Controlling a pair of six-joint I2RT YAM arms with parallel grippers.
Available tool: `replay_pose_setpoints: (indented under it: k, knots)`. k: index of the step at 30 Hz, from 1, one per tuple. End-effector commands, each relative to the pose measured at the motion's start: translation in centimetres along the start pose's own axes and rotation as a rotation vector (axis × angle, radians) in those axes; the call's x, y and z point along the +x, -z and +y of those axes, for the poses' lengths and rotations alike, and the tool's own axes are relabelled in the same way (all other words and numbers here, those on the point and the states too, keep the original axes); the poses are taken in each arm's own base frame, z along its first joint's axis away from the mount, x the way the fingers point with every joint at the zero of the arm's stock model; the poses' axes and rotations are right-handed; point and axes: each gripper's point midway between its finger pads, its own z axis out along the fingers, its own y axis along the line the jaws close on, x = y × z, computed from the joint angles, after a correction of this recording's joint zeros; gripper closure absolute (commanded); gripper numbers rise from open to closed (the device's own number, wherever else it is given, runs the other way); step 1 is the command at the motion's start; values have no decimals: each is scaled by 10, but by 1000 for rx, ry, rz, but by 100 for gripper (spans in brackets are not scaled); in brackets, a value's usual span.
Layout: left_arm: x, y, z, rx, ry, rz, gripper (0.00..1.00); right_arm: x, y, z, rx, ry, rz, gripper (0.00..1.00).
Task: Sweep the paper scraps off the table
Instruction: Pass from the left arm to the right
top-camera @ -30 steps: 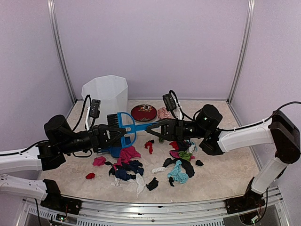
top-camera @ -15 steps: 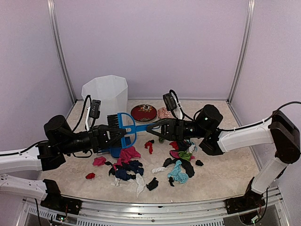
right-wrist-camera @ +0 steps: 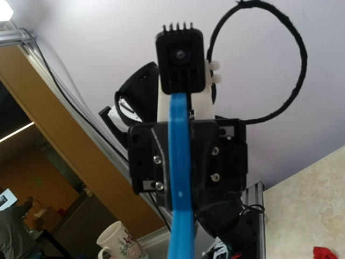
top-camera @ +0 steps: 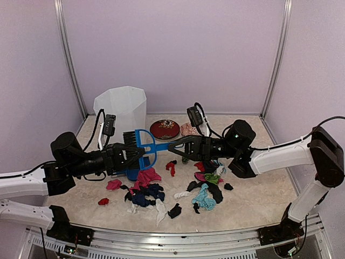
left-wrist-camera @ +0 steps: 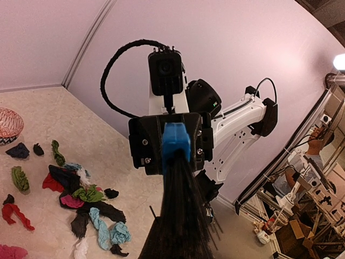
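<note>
Lying in the middle of the counter (top-camera: 253, 199), the paper scraps (top-camera: 144, 195) form a loose heap of pink, navy, black, teal, green, red and white wads. The heap spreads between the two arms, a little toward the near edge. One red wad (top-camera: 103, 201) sits apart on the left side, and one black wad (top-camera: 174, 210) lies nearest to the front edge. A big pink wad (top-camera: 146, 175) is just beside the lower edge of the blue dustpan and brush (top-camera: 141, 148).

This blue tool is held between the two arms, behind the heap. The left end effector (top-camera: 128, 156) is closed on its left part, where the black bristles point to the left. The right end effector (top-camera: 175, 145) is still part open around the end of the blue handle that points to the right. In the left wrist view the handle sits loosely between the fingers of the right end effector (left-wrist-camera: 175, 144), and in the right wrist view the blue handle runs straight into the clamped left end effector (right-wrist-camera: 180, 156). It is not possible to tell whether the dustpan touches the counter.

Behind the left arm stands a white bin (top-camera: 121, 110) near the back wall. To the right of it are a red patterned bowl (top-camera: 164, 129) and a pink bowl (top-camera: 187, 129), the second partly hidden by the right arm.
</note>
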Motion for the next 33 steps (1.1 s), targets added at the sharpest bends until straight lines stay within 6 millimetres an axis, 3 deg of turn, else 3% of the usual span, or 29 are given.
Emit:
replay_pose_setpoints:
  k: [1, 5, 10, 18, 21, 24, 26, 28, 33]
  knots:
    - [-4, -1, -5, 12, -28, -18, 100, -5, -6, 11, -43, 35, -7, 76]
    - [-5, -2, -4, 8, -29, -18, 100, -5, -6, 11, -43, 35, -6, 81]
    - [-3, -3, -2, 5, -27, -15, 100, -4, -7, 12, -49, 36, -2, 100]
    - [-3, -4, 1, -13, -21, -14, 99, -3, -6, 11, -42, 38, -3, 100]
    - [-4, -5, 4, -33, -18, -15, 76, -2, -5, 9, -28, 39, -1, 100]
    - [-3, -6, 10, -58, -11, -9, 29, 0, -3, 4, 8, 39, 6, 100]
    - [-2, -6, 12, -73, -9, -5, 12, 3, 2, -3, 54, 38, 13, 100]
    - [-2, -5, 16, -94, -7, -6, 2, 3, 10, -9, 103, 40, 11, 100]
    - [1, -3, 30, -169, 4, -2, 1, -5, 34, -18, 247, 87, -5, 100]
